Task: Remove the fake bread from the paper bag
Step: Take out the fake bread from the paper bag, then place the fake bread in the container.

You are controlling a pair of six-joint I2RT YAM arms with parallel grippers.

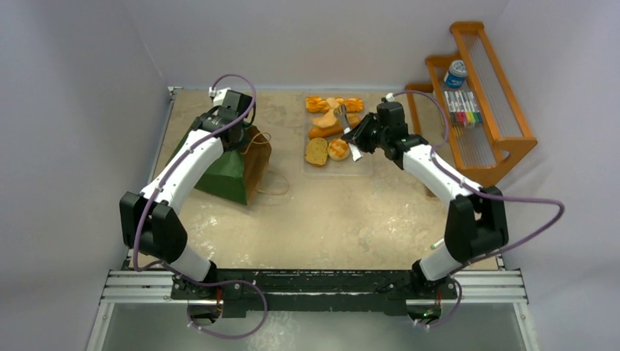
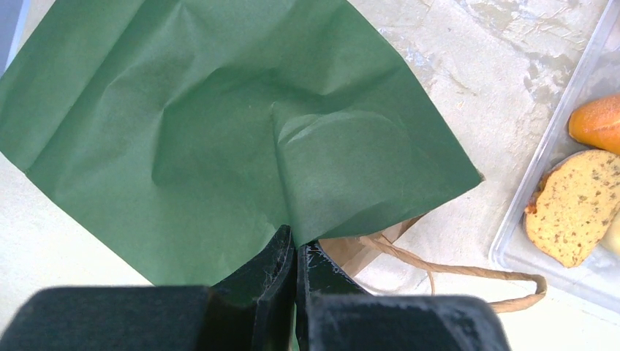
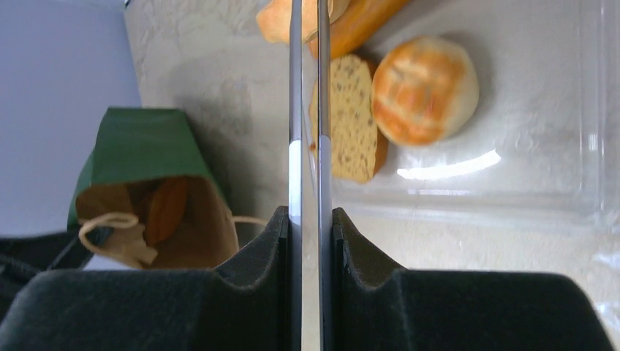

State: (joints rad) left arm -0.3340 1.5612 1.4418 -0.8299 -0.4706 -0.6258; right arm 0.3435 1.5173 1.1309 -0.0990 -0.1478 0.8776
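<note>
The dark green paper bag (image 1: 230, 172) lies on its side at the left, mouth toward the tray. My left gripper (image 1: 243, 134) is shut on the bag's upper edge (image 2: 219, 131), jaws pinched on the green paper (image 2: 295, 248). In the right wrist view the bag's brown inside (image 3: 139, 146) holds one brown bread piece (image 3: 167, 208). My right gripper (image 1: 360, 135) is shut on metal tongs (image 3: 307, 110), whose tips reach over the clear tray (image 1: 363, 170). Several bread pieces lie on the tray: a seeded slice (image 3: 351, 124), a round bun (image 3: 424, 88) and orange pieces (image 1: 333, 104).
A wooden rack (image 1: 504, 146) stands at the right with markers (image 1: 462, 106) and a blue-and-white can (image 1: 455, 73). The bag's cord handle (image 2: 468, 272) trails on the table toward the tray. A wall runs close along the table's left side.
</note>
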